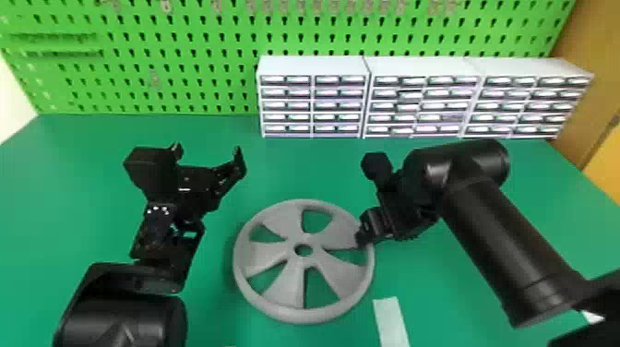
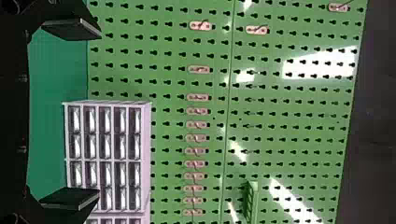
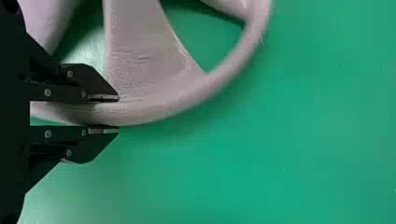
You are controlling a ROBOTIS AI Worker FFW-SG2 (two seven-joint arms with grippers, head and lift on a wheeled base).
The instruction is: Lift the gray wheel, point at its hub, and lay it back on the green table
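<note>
The gray wheel (image 1: 285, 286) lies face up over the green table (image 1: 203, 318), its round hub hole (image 1: 303, 249) uncovered. At the wheel's right rim is my right gripper (image 1: 362, 237). In the right wrist view, the right gripper (image 3: 118, 113) is shut on the rim of the wheel (image 3: 140, 70), one finger on the inner side and one on the outer. My left gripper (image 1: 207, 149) stands open above the table, left of and beyond the wheel. Seen from its own wrist, the left gripper (image 2: 99, 113) has nothing between its widely parted fingers.
White drawer cabinets (image 1: 313, 67) line the back of the table before a green pegboard (image 1: 184, 69). A pale strip (image 1: 390, 318) lies near the front edge, just right of the wheel. The right forearm (image 1: 512, 244) crosses over the table's right side.
</note>
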